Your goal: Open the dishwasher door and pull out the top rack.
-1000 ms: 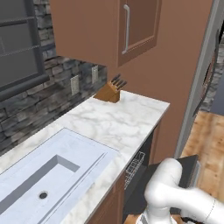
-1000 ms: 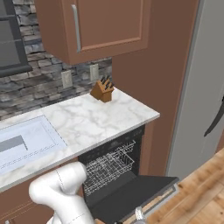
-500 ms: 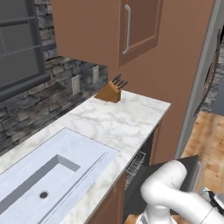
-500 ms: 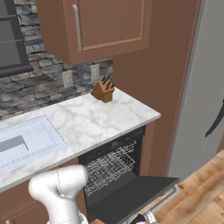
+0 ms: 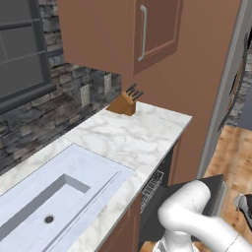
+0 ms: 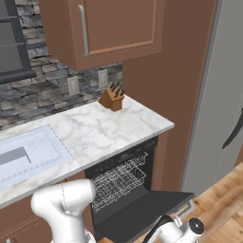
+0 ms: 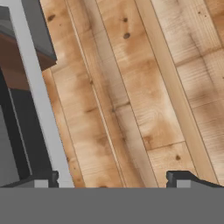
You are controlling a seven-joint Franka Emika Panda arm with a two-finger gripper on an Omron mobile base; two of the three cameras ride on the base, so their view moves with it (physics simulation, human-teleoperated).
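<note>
The dishwasher door (image 6: pixel 142 211) hangs open, folded down flat over the wooden floor. Its dark edge (image 5: pixel 214 191) shows behind my arm. The top rack (image 6: pixel 118 182), a pale wire basket, sits inside the dishwasher opening under the counter, and a corner of the top rack (image 5: pixel 152 184) shows from the other side. My gripper (image 7: pixel 113 179) is open, its fingertips (image 7: pixel 183 178) far apart over floor planks. The door's silver bar handle (image 7: pixel 37 100) runs down close beside the left fingertip, and nothing is held. My hand (image 6: pixel 187 228) hovers just past the door's front edge.
A marble counter (image 6: pixel 95 133) with a sink (image 5: pixel 54 197) lies above the dishwasher, and a knife block (image 6: pixel 112 98) stands at its back. Brown cabinets hang overhead. A tall grey fridge (image 6: pixel 218 95) stands to the right, with open wooden floor (image 7: pixel 144 87) in front.
The gripper has gone from shut to wide open, letting go of the door handle. The door stays folded down and the rack has not moved.
</note>
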